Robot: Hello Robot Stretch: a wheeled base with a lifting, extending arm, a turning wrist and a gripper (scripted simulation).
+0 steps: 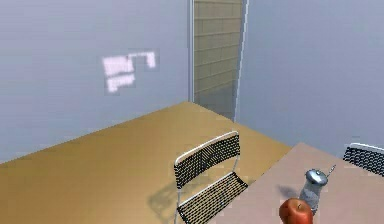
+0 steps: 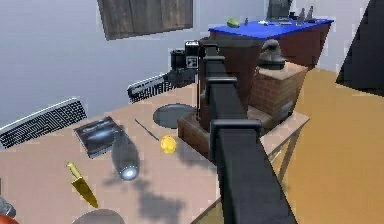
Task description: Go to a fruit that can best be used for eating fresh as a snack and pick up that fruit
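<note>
A red apple (image 1: pixel 296 211) sits on the light wooden table (image 1: pixel 262 205) at the forward view's bottom right, next to a small silvery shaker (image 1: pixel 316 188). In the arm side view a small yellow fruit-like blob (image 2: pixel 169 145) lies on the table (image 2: pixel 60 160) just left of the arm (image 2: pixel 235 140). The arm's dark bar reaches out across the table. At its far end the gripper (image 2: pixel 184 62) stands above the table's far edge, with a chair behind it. I cannot tell whether it holds anything. A sliver of red (image 2: pixel 7 212) shows at the bottom left edge.
Black mesh chairs (image 1: pixel 208 172) (image 1: pixel 364 157) stand at the table. On the table lie a dark round dish (image 2: pixel 178 115), a grey bottle (image 2: pixel 126 158), a dark book (image 2: pixel 100 135), a yellow-handled knife (image 2: pixel 80 183) and a brick-patterned box (image 2: pixel 275 90). A blue counter (image 2: pixel 270 35) stands behind. Open floor (image 1: pixel 110 160) leads to a doorway (image 1: pixel 216 55).
</note>
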